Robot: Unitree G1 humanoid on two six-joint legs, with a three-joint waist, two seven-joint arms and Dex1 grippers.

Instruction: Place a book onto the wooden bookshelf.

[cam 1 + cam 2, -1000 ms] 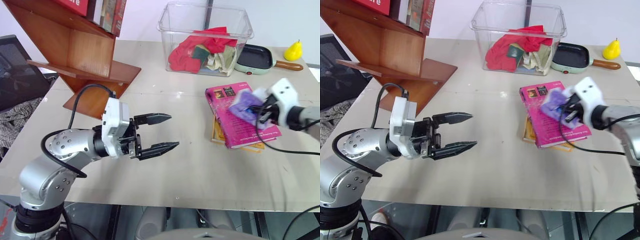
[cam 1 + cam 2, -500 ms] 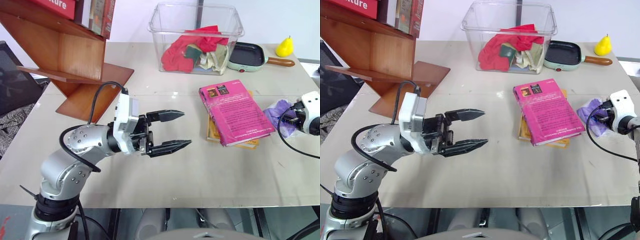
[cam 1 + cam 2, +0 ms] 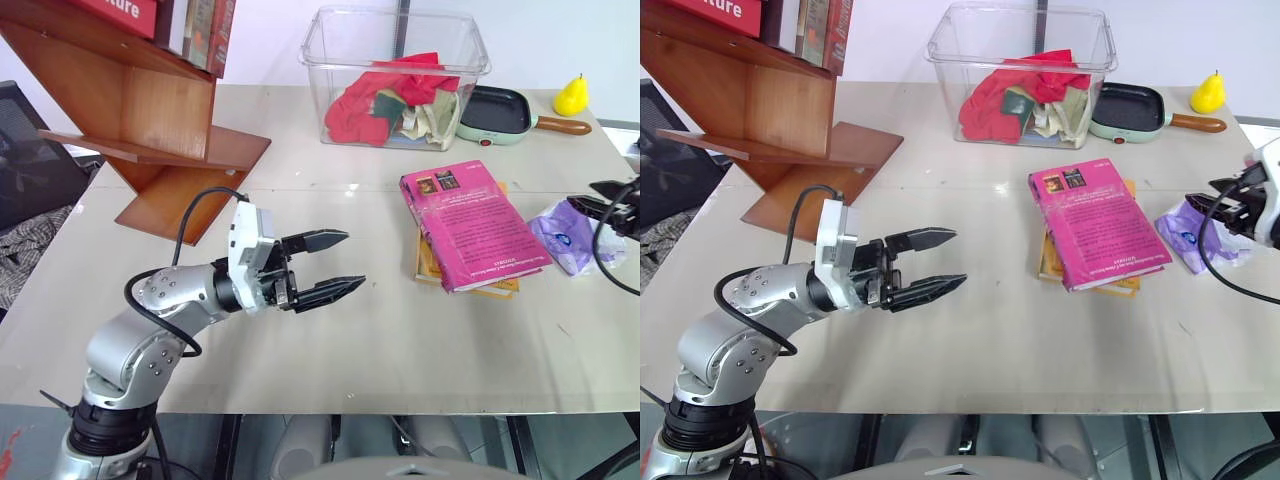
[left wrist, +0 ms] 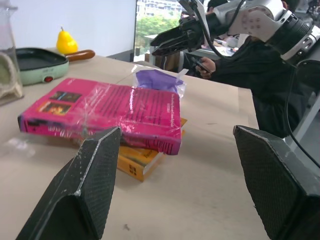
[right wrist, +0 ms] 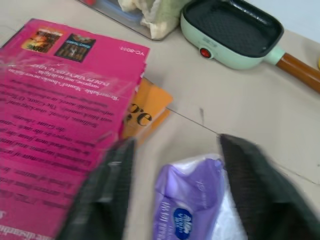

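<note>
Wide-open left gripper (image 3: 335,265) faces the thick magenta-pink paperback book (image 3: 470,229); a square approach across its spine should secure it for the reddish-brown zigzag wooden bookshelf (image 3: 150,110).

Yellow book (image 3: 470,283) mostly under pink book (image 3: 472,225)

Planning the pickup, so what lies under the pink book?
Under the pink book lies a thinner yellow-orange book, showing along its left and front edges. Most of its cover is hidden, as is anything below.
</note>
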